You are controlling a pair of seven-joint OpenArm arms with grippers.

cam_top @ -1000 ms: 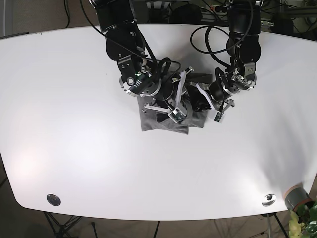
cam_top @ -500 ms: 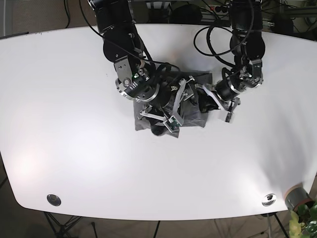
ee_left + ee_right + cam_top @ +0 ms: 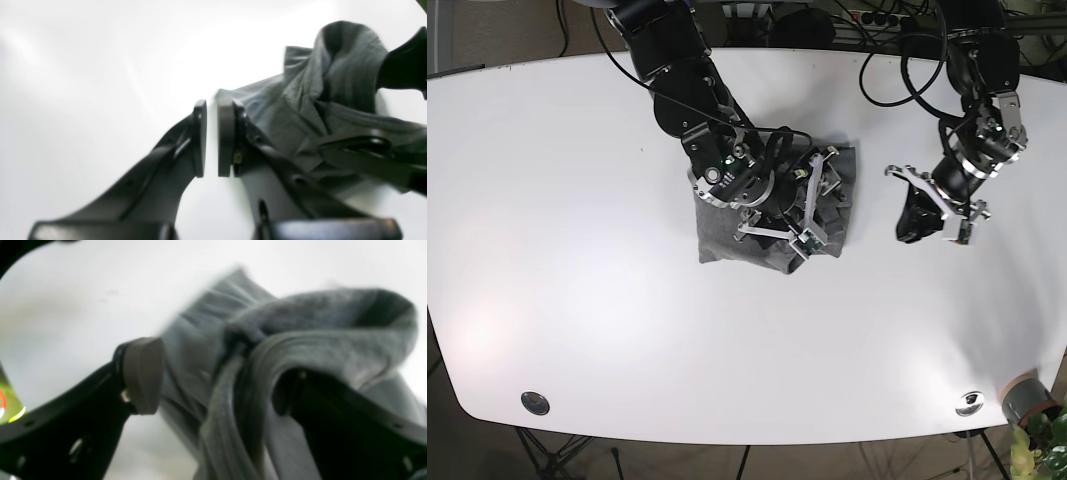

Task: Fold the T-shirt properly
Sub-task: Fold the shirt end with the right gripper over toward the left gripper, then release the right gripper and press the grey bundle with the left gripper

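My shirt [image 3: 772, 215] lies mid-table [image 3: 577, 250] as a small grey bundle, folded down but still lumpy; tidying remains. My right gripper [image 3: 812, 205] stands wide, fingers spread among the folds, gripping nothing I can confirm. My left gripper [image 3: 211, 138], fingers nearly together and empty, has pulled well clear of the cloth since half a second ago.

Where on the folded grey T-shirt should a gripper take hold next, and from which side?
Probably the free right-hand edge of the T-shirt, approached from the side of the left gripper: that gripper is off the cloth, while the right gripper covers the middle folds.
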